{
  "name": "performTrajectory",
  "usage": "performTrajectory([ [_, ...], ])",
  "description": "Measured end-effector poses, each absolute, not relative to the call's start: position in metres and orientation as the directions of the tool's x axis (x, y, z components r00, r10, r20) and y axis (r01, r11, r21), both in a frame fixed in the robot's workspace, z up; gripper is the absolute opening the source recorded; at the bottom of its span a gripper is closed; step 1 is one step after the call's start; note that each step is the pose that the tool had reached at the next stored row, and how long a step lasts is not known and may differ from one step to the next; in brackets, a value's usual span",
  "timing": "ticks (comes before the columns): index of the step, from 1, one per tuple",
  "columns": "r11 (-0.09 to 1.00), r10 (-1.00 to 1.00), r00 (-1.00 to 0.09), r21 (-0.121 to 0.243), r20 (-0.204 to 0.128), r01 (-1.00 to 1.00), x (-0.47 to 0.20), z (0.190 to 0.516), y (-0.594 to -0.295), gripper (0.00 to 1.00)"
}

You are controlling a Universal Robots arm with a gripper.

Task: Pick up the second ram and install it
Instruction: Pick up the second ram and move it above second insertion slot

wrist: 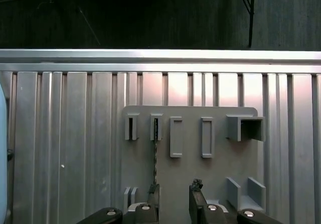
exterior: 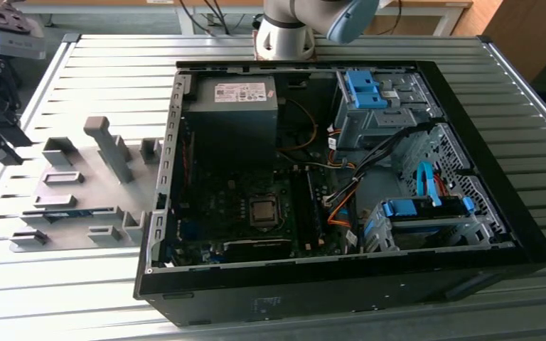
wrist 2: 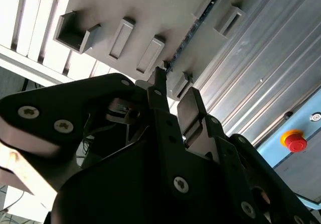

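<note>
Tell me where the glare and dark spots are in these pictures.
Exterior view: the inside of the computer case sits in shadow, the slatted table brightly lit. First wrist view: glare on the table's slats beyond the fixture plate, darkness past the table edge. Second wrist view: some slats washed out white, the gripper in shadow.

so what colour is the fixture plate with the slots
Plain light grey, no pattern. The fixture plate shows best in the first wrist view.

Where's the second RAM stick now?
The thin blue-green RAM stick sits on edge in the grey fixture plate, on the exterior view's left beside the black computer case; the open gripper is at one end.
</note>
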State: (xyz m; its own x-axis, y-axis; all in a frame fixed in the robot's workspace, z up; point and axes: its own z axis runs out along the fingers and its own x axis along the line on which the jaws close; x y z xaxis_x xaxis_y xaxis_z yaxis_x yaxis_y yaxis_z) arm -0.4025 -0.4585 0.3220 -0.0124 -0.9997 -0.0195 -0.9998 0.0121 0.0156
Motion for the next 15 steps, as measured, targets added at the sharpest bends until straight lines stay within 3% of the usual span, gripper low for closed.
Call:
performTrajectory([
  [15, 0.012, -1.000, -0.012, 0.016, -0.021, -1.000, -0.4026, 0.3191, -0.4585, 0.37],
])
